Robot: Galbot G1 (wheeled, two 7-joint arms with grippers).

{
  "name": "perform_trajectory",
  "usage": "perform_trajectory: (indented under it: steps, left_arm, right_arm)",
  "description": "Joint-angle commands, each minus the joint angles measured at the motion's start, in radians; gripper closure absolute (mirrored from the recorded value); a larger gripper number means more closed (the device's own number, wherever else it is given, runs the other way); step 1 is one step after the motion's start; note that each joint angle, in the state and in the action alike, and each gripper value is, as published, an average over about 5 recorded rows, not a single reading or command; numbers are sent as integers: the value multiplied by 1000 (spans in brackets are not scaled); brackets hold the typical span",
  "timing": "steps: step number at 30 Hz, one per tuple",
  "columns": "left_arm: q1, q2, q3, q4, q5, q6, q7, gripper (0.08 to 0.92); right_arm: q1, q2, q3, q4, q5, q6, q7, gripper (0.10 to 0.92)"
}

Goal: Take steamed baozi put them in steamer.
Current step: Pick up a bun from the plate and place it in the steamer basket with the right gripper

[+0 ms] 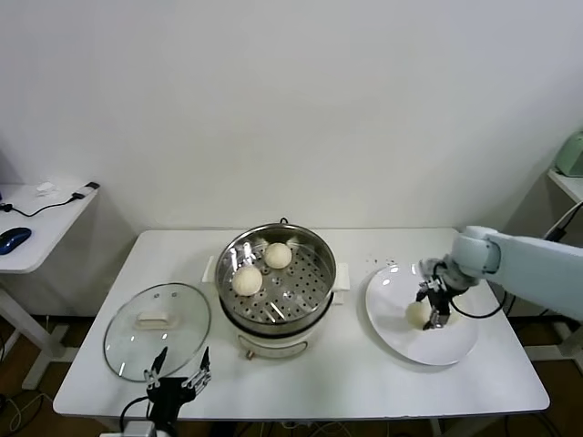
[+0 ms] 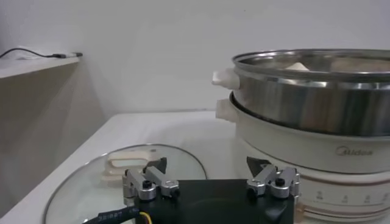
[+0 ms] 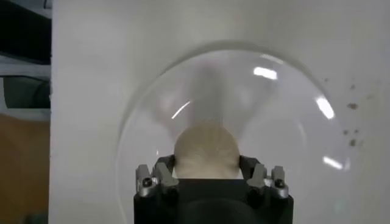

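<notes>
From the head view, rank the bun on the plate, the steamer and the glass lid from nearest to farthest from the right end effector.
Measured from the right end effector:
1. Bun on the plate: between its fingers, on the white plate at the table's right.
2. Steamer: table centre, two buns inside.
3. Glass lid: flat at the table's left, near the left end effector.

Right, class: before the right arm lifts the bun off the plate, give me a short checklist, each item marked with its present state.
1. Right gripper straddles the bun on the plate: ok.
2. Fingers firmly shut on the bun: cannot tell; they sit at its sides, contact unclear.
3. Free space in the steamer for another bun: ok; two buns lie toward its back and left.
4. Lid off the steamer: ok; it lies on the table to its left.
5. Left gripper clear of the route: ok; open, parked at the table's front edge near the lid.
</notes>
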Motion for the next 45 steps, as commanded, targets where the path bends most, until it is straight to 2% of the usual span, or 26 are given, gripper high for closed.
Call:
perform_trajectory:
  steps: [1,4,9,15,23,32,45]
  left_arm:
    - [3,5,3,-7,5,-2,1,177]
    - [4,9,2,-11,5,-2,1,177]
    - [3,8,1,-15,7,1,1,177]
    - [9,5,-1,-16,10,-1,1,177]
    - [16,2,-6,-11,12,-6,-1,177]
    - [18,0,-8,-10,11,-6,-2,177]
    - [15,-2,-9,-7,6,-6,-3,177]
  right_arm:
    - [494,179,-159,39,98,183,-131,324]
    - [545,259,-98,79,98,257,-153,324]
    - [513,381,2,224,-4,415,-181,325]
    - [358,496,63,310,-152,483,-149,330]
    - [158,619,63,190,-273,596,-59,330]
    - [19,691,68,-6,-350,688,-43,330]
    - [-45,706,88,-109,-354,720,-13,327]
